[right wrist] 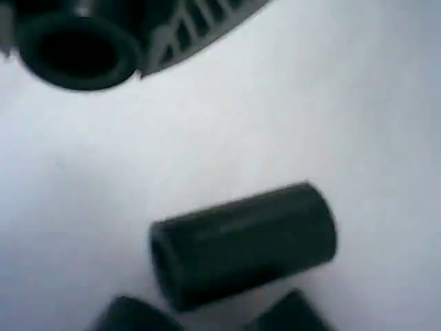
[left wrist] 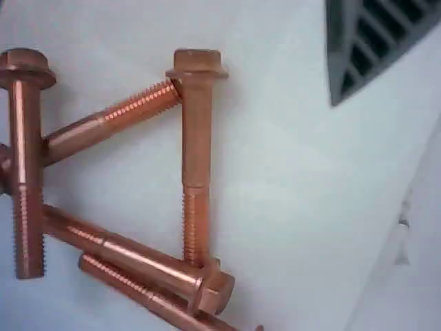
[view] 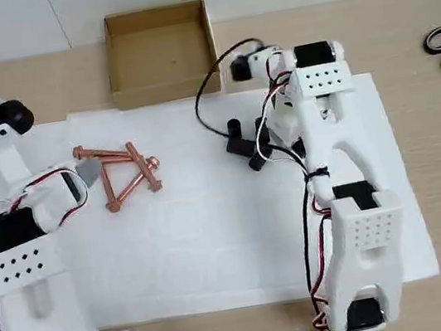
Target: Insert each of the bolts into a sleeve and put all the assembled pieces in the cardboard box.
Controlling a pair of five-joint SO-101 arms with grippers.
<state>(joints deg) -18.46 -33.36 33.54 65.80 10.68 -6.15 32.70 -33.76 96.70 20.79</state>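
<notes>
White arms (view: pixel 369 230), black servos (view: pixel 12 228), red-black cables (view: pixel 308 202).

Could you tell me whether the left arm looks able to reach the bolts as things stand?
Probably yes: the left gripper sits right beside the bolts, which lie uncovered on the white mat.

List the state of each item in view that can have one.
Bolts, loose, lying flat in a crossed heap, none in a sleeve.
Sleeves, lying loose on the white sheet, no bolt in any.
Cardboard box, open, empty.
</notes>
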